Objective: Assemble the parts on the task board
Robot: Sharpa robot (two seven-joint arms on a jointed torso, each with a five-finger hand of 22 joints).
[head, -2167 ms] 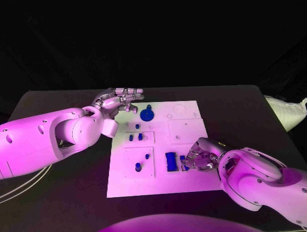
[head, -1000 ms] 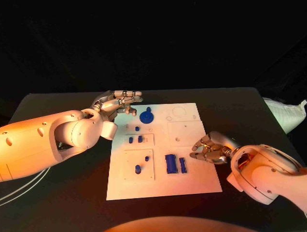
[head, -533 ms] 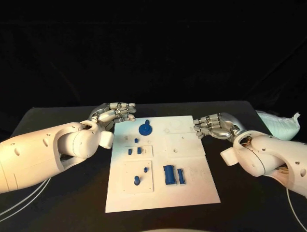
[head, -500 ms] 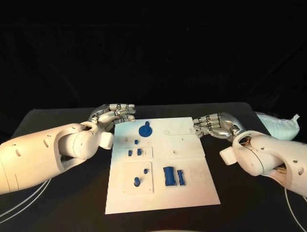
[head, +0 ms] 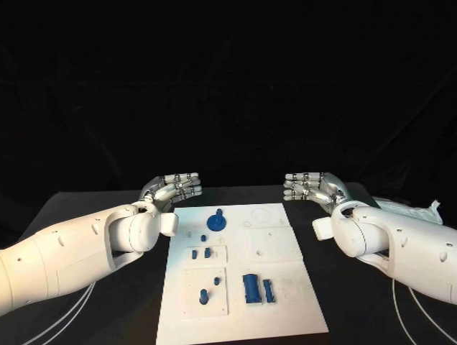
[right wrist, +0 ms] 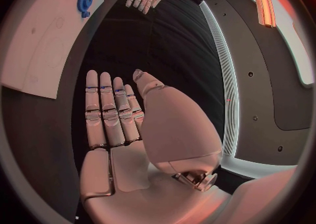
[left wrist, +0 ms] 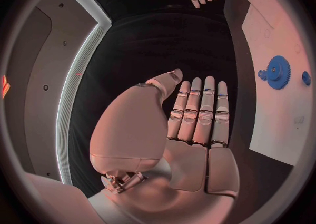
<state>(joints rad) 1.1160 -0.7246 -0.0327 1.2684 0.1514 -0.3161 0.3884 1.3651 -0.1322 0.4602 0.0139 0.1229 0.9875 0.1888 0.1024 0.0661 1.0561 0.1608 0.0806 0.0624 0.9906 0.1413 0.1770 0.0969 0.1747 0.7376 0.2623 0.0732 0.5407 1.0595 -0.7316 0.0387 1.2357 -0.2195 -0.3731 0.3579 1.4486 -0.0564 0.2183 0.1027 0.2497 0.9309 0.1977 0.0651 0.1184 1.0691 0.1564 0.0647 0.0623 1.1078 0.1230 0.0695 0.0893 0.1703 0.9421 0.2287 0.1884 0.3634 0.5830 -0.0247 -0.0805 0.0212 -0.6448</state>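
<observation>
The white task board (head: 291, 316) lies in the middle of the black table. On it a blue gear (head: 217, 221) sits at the far end, small blue parts (head: 200, 253) lie in the middle left, and two upright blue blocks (head: 258, 288) stand near the front. My left hand (head: 174, 188) hovers off the board's far left corner, fingers (left wrist: 197, 110) stretched flat, holding nothing. My right hand (head: 310, 187) mirrors it off the far right corner, its fingers (right wrist: 108, 110) also straight and empty. The gear (left wrist: 277, 71) (right wrist: 85, 0) appears in both wrist views.
A crumpled white bag (head: 413, 209) lies at the table's right edge, beside my right arm. White cables (head: 42, 329) run along the front left of the table. Both forearms flank the board's long sides.
My right hand has left the blue blocks near the board's front and moved to the far right corner. Both hands have straightened flat. The camera has also shifted.
</observation>
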